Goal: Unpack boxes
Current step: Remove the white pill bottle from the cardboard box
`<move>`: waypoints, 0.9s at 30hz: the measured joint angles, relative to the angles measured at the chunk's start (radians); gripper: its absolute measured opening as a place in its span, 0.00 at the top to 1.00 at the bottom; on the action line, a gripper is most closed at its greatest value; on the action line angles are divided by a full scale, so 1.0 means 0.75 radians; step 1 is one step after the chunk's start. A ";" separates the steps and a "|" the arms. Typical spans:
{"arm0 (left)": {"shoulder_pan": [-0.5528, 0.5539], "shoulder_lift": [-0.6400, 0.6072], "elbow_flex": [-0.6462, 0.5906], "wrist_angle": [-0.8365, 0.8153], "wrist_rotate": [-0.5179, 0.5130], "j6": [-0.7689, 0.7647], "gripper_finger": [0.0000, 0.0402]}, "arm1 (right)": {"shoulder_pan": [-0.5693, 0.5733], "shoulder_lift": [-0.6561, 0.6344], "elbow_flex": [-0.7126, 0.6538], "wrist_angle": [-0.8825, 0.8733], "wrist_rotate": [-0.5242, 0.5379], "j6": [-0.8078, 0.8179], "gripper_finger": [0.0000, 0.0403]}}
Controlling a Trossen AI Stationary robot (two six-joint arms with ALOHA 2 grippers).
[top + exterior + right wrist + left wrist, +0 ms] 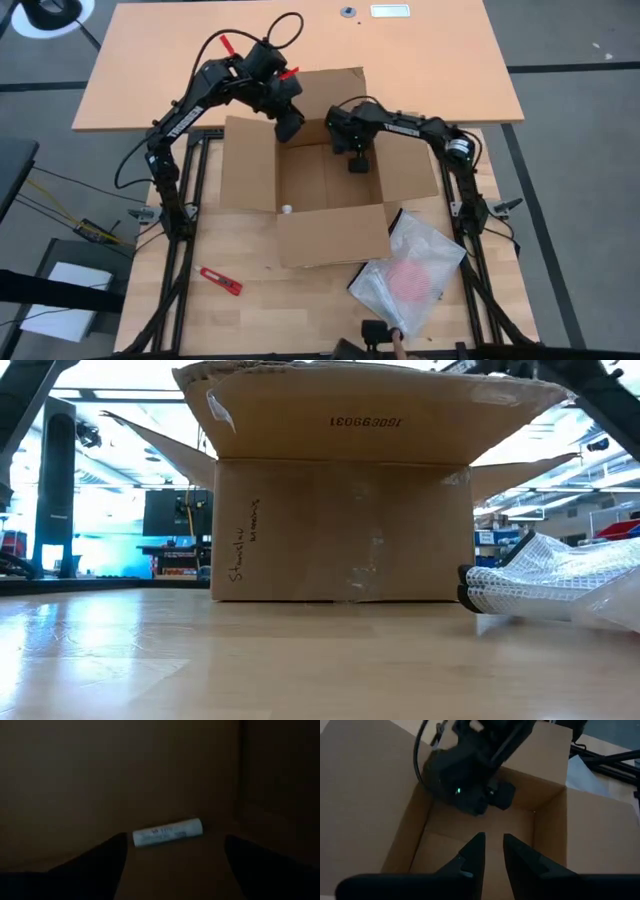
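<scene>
Right pincer (pixel 357 166) (fingers spread) is lowered into carton (pixel 250 165) above white tube (pixel 167 832); left pincer (pixel 492 851), nearly closed, is empty.

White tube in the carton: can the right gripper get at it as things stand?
Probably yes. The right gripper hangs open inside the carton, the white tube lies on the floor ahead of its fingers, and nothing shows between them.

From overhead we look straight down on the whole table, with the open carton (pixel 320 180) at its middle. From table-top height we face level across the near edge, close to the carton's (pixel 340 525) near wall, the room behind. From the left wrist we look down into the carton (pixel 485 825), close above its opening. From the right wrist we sit deep inside, facing a small white tube (pixel 167 832) on its floor.
</scene>
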 joint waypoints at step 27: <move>0.000 0.001 -0.001 0.041 -0.001 0.048 0.81 | -0.019 0.240 0.048 -0.019 -0.061 0.040 0.27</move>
